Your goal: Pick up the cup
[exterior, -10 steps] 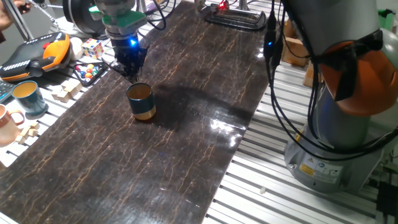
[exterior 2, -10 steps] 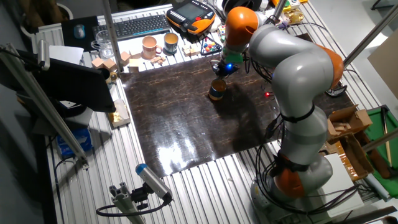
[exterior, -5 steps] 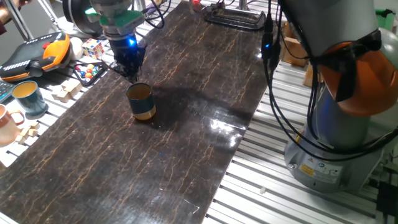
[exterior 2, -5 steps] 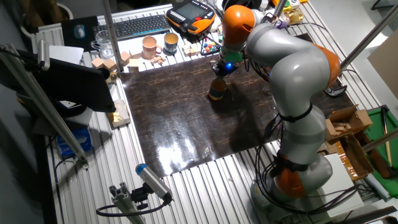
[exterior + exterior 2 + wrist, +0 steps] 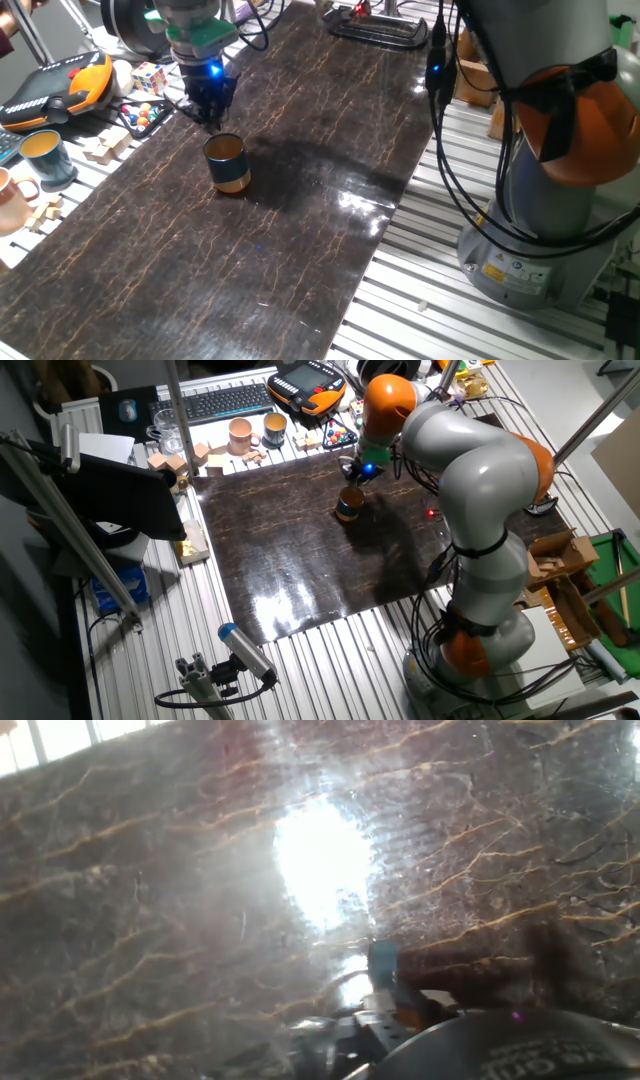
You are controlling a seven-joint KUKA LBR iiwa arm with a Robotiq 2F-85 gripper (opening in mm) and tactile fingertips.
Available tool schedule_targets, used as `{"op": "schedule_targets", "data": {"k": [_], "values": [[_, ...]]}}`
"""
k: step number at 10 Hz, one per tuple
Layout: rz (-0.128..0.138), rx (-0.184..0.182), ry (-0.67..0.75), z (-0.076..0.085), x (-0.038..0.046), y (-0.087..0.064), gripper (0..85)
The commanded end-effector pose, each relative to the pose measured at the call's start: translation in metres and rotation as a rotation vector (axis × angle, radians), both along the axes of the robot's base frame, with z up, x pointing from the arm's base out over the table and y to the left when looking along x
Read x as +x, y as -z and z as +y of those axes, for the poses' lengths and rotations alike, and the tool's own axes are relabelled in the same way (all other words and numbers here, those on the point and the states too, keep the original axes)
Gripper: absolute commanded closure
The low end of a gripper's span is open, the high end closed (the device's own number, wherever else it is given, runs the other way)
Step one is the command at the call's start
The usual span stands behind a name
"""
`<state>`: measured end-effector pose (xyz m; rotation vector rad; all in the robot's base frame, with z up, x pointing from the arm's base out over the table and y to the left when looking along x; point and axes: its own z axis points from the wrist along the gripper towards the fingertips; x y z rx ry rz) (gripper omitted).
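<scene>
Looking across both fixed views, we see the desk [image 5: 300, 200] with its dark, gold-veined slab spreading beneath the gripper, and the grey and orange arm [image 5: 470, 470] arching over it. The gripper [image 5: 207, 115] hangs low over the slab, a blue light glowing just above its fingers; we cannot tell how far apart its fingers stand, since they merge into one dark shape in each fixed view and the hand view is washed out by glare on the slab [image 5: 320, 860]. Just below the gripper, on the side toward the arm's base, stands the cup [image 5: 227, 163] [image 5: 349, 504], upright with its long axis vertical and its open mouth pointing straight up, pale gold band down on the slab. We see a narrow gap between the fingertips and its rim, so nothing is gripped.
</scene>
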<state>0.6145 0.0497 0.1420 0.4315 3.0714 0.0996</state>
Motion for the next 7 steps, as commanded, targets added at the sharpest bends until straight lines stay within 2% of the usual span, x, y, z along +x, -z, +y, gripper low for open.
{"op": "schedule_targets", "data": {"k": [1,3,7], "values": [[0.003,0.005,0.013,0.001,0.0028,0.001,28.0],[0.004,0.014,0.031,0.005,0.0111,0.01,26.0],[-0.002,-0.028,0.01,0.005,0.0248,0.035,26.0]]}}
